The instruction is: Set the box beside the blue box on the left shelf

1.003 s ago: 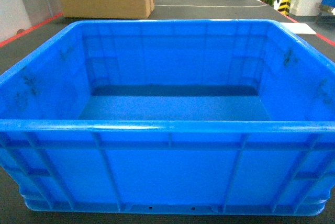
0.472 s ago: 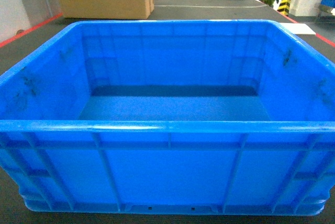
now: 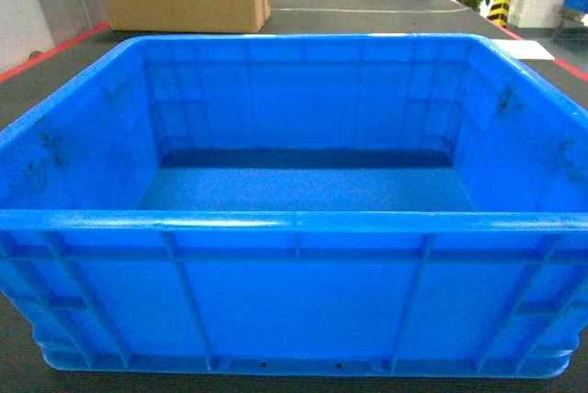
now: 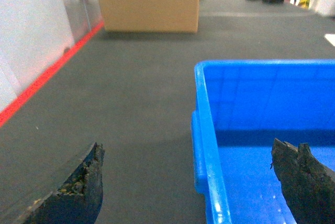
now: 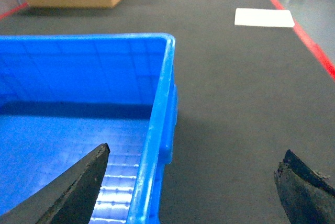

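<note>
Blue box (image 3: 303,191) hadn't shifted over the last second; your left gripper (image 4: 188,182) and right gripper (image 5: 191,182) were lined up with its side rims, jaws apart, nothing lifted yet.

Left tool (image 4: 191,182): dark fingers, worn, crumbly edges. Right tool (image 5: 191,182): black tapered fingers.
</note>
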You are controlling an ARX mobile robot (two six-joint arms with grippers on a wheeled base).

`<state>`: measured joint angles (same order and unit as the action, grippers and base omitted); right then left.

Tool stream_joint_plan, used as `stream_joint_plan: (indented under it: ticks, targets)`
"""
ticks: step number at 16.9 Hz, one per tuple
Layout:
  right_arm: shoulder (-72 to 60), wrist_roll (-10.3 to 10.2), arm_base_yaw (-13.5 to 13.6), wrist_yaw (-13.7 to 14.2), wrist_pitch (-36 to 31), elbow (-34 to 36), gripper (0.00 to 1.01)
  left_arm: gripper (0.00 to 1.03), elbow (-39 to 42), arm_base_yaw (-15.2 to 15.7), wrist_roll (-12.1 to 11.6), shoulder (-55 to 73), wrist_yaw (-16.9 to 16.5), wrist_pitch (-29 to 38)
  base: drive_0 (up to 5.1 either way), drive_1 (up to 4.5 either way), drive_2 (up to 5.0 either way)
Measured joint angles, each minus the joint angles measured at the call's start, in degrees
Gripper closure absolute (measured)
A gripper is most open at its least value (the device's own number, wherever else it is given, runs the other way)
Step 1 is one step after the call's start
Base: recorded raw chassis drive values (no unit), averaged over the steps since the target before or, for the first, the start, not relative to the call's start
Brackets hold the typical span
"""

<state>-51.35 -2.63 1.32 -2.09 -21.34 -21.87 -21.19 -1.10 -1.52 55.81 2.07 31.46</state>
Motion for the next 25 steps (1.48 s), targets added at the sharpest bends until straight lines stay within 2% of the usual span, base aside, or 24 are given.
stream_joint_plan:
  ticks: [2,5,7,9,13,14,16,17,21,22,23,24,25]
  targets:
    - [-12.2,-0.6,1.0,0.0,5.2,-9.0,0.03,0.05,-8.0,-0.8,0.2,13.2,1.2,-4.2,0.0,0.0,0.0]
    - [-23.8,-2.1,3.7,-0.6,12.0,-19.3,0.03,0.05,-16.6,-2.6,1.1,22.7,1.2,-10.0,0.0,0.0,0.0]
    - [-28.1,-3.3,4.0,-0.8,15.5,-21.4,0.03,0.05,-18.1,-3.4,2.2,26.9,0.5,-14.1,0.0,0.0,0.0]
    - [-30.5,-5.4,3.9,-1.2,19.3,-22.7,0.03,0.05,-18.6,-3.8,3.7,28.9,0.2,-17.4,0.0,0.0,0.0]
    - [-31.8,-6.1,4.5,-2.0,20.7,-23.2,0.03,0.05,-20.8,-3.8,4.7,29.4,0.2,-21.9,0.0,0.0,0.0]
    - [-32.1,-6.1,4.7,-1.4,20.7,-23.2,0.11,0.05,-20.8,-3.9,4.9,29.4,0.2,-22.1,0.0,0.0,0.0]
    - [-32.2,-6.1,4.7,-1.4,20.7,-23.2,0.33,0.05,-21.0,-4.3,5.6,29.4,-0.4,-22.6,0.0,0.0,0.0]
    - [-32.2,-6.1,4.7,-1.4,20.7,-23.2,0.42,0.12,-21.0,-4.5,5.5,29.4,-0.1,-22.7,0.0,0.0,0.0]
    - [-32.1,-5.7,5.5,-1.4,20.7,-23.1,0.86,0.56,-21.1,-4.5,5.6,28.9,-0.4,-24.5,0.0,0.0,0.0]
    - [-31.9,-5.4,5.9,-0.5,20.5,-23.0,0.91,0.67,-21.1,-4.5,5.6,28.7,-0.3,-25.0,0.0,0.0,0.0]
    - [-31.8,-5.4,6.2,-0.5,20.1,-22.7,0.91,0.78,-21.1,-4.5,5.7,28.5,-0.4,-25.4,0.0,0.0,0.0]
    - [-31.5,-5.6,6.6,0.0,20.0,-22.6,0.91,0.85,-21.1,-4.8,6.4,28.2,0.6,-25.6,0.0,0.0,0.0]
    - [-31.0,-6.0,7.0,0.4,19.6,-22.1,0.91,0.92,-21.1,-5.1,6.3,27.8,0.5,-25.7,0.0,0.0,0.0]
